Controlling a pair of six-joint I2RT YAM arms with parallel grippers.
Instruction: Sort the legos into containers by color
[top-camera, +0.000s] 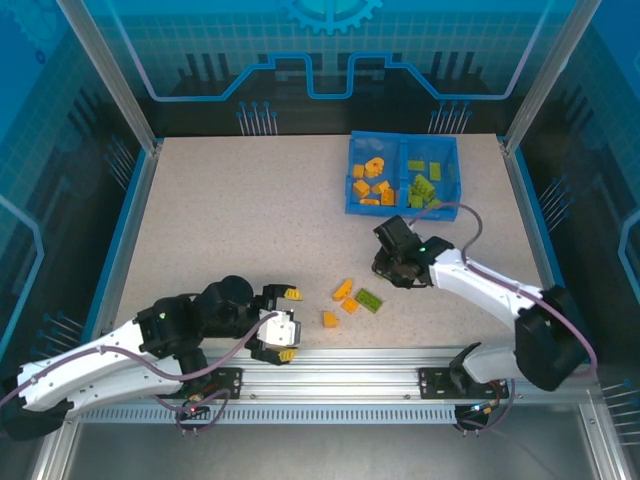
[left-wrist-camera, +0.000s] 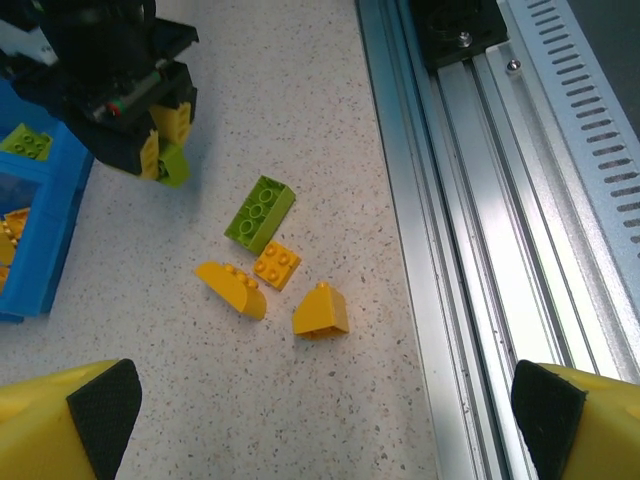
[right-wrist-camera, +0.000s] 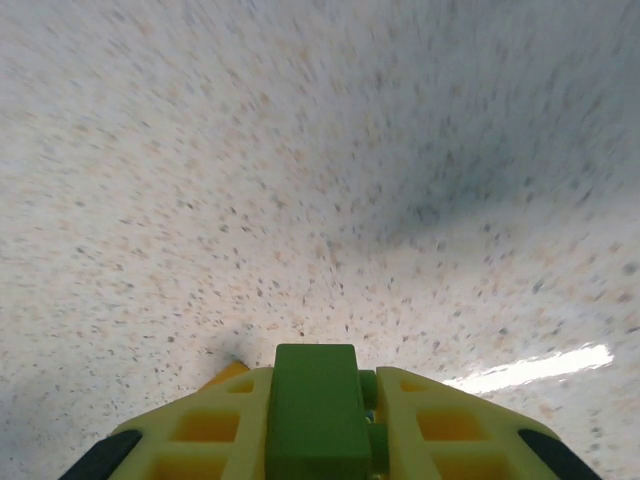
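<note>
we are looking down on a pale speckled table. the right gripper is hovering over the table, near the blue tray, and its yellow fingers are clenching a lime-green lego between them. the table under the right wrist camera is looking blurred. the left gripper is hovering high beside the metal rail, its fingers spread wide and gripping nothing. between the two grippers, four loose legos are lying close together on the table: a green brick, a flat orange square just beside it, a curved orange piece and a sloped orange piece. the tray is resting at the far right of the table, well apart from the loose group. a middle wall is dividing it into two square compartments. its left compartment is holding orange legos and its right compartment is holding green legos.
</note>
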